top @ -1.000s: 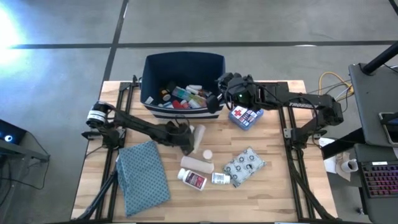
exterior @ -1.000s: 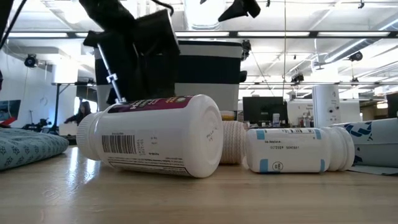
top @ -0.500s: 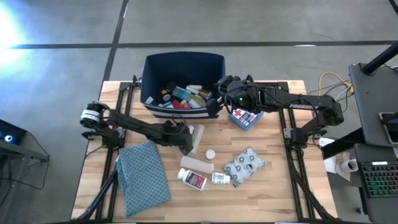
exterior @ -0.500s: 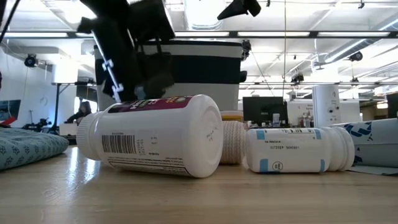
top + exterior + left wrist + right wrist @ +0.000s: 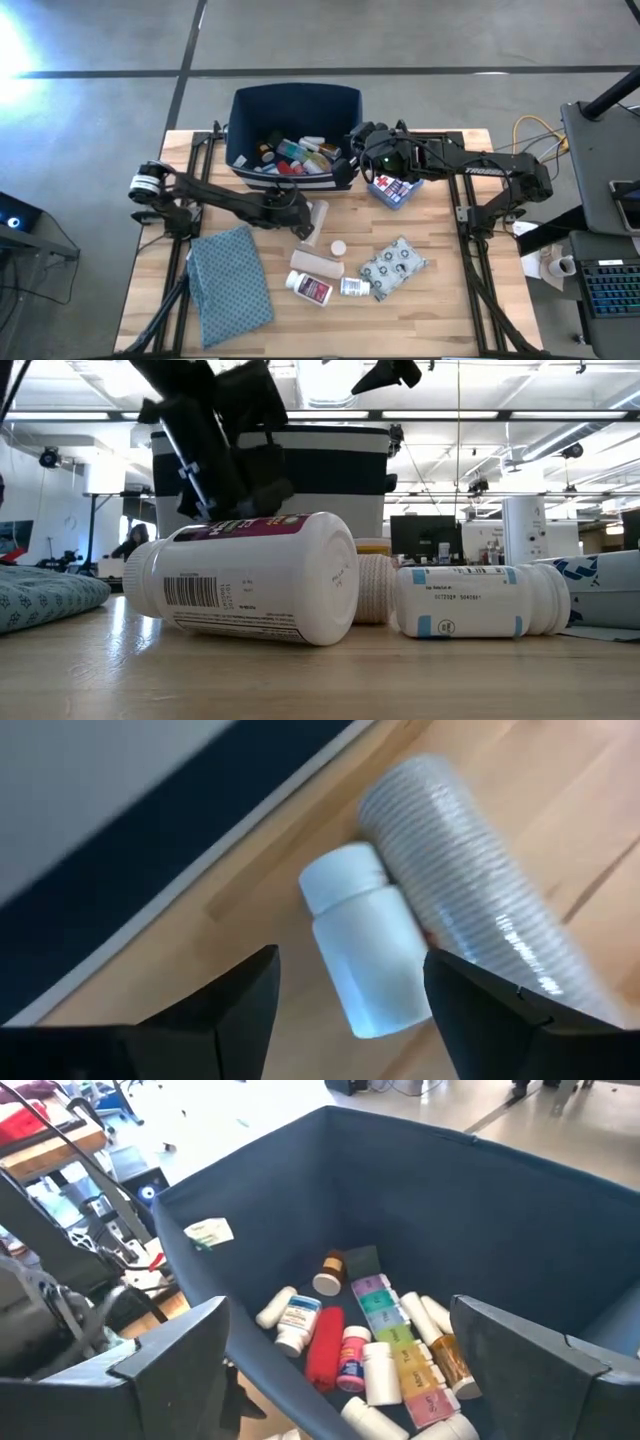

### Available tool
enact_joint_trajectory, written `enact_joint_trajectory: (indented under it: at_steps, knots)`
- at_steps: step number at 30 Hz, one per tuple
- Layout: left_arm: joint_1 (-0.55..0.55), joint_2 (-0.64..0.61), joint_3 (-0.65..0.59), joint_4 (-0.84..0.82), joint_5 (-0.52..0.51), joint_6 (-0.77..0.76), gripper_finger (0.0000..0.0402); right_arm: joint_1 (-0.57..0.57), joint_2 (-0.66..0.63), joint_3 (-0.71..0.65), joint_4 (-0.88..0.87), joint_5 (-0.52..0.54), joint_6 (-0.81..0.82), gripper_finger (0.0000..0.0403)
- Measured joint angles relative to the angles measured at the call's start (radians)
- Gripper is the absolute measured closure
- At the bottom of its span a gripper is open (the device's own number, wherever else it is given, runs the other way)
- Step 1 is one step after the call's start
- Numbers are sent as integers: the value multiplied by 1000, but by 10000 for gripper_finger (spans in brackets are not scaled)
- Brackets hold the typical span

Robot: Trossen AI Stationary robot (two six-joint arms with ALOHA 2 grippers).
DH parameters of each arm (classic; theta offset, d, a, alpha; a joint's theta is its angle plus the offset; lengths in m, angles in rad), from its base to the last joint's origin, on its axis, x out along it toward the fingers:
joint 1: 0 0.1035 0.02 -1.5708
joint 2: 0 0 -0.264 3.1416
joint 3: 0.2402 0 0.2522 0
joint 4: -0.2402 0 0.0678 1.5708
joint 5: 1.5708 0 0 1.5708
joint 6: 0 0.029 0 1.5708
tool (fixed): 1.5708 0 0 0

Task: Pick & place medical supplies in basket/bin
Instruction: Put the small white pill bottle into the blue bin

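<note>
Bin (image 5: 295, 110): navy, holds supplies including rainbow pill organizer (image 5: 392, 1342).
Left gripper (image 5: 345, 1010): fingers spread over small white bottle (image 5: 365, 952).
Right gripper (image 5: 335, 1370): spread above bin.

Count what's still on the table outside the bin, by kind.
Pill bottles: 3 (maroon label, blue label, plain white)
Ribbed clear tube: 1
Small round white item, kind unclear: 1
Bandage roll: 1
Red-cross box: 1
Patterned pouch: 1
Teal cloth: 1
Total: 9
</note>
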Motion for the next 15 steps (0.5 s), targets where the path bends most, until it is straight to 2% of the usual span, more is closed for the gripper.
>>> enact_joint_trajectory:
  at_steps: [5,15]
  knots:
    - [11,51,-3,-1,43,0,173,0,0,0,-18,23,-5,35]
    - [16,63,-3,10,40,30,182,-2,0,0,-46,74,-6,35]
